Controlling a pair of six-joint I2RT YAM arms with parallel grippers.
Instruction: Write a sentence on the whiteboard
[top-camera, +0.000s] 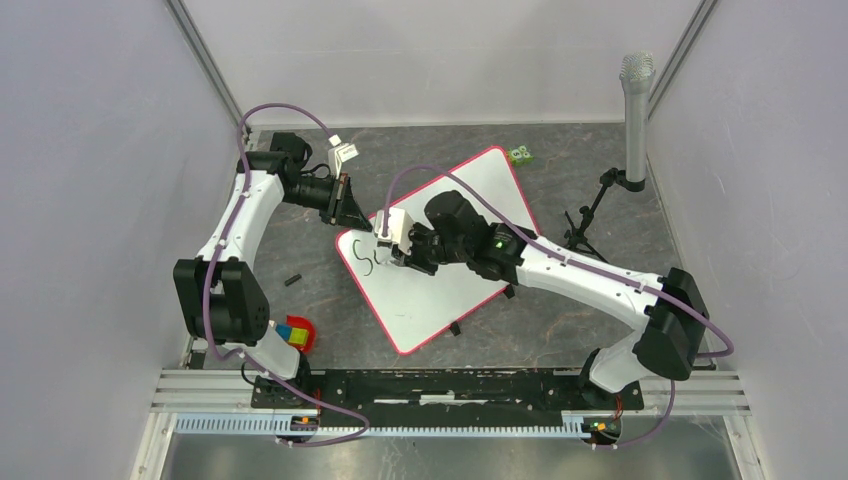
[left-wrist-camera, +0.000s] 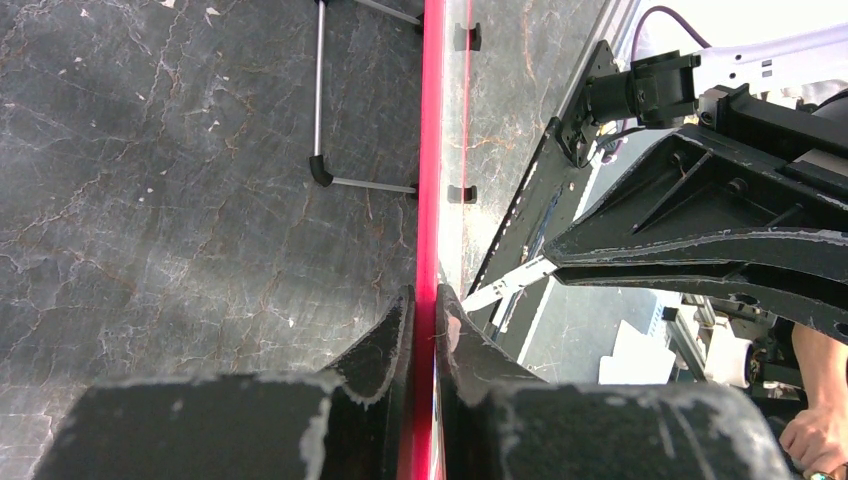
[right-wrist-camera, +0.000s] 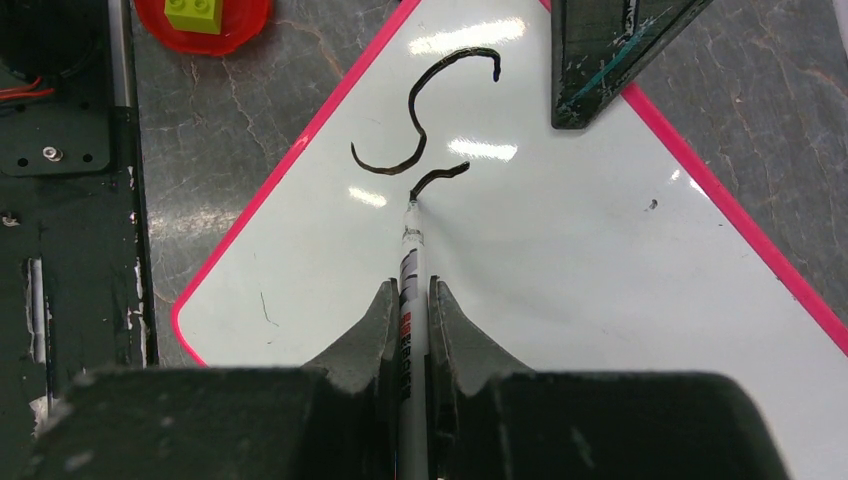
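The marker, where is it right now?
In the right wrist view, the marker is pinched in the right gripper, with its tip on the whiteboard right beside the black S.

My dark marbled tabletop (top-camera: 590, 150) spreads left of the microphone (top-camera: 635, 130) (grey, on a small black stand); pale walls (top-camera: 440, 50) rise behind and beside it, evenly lit.
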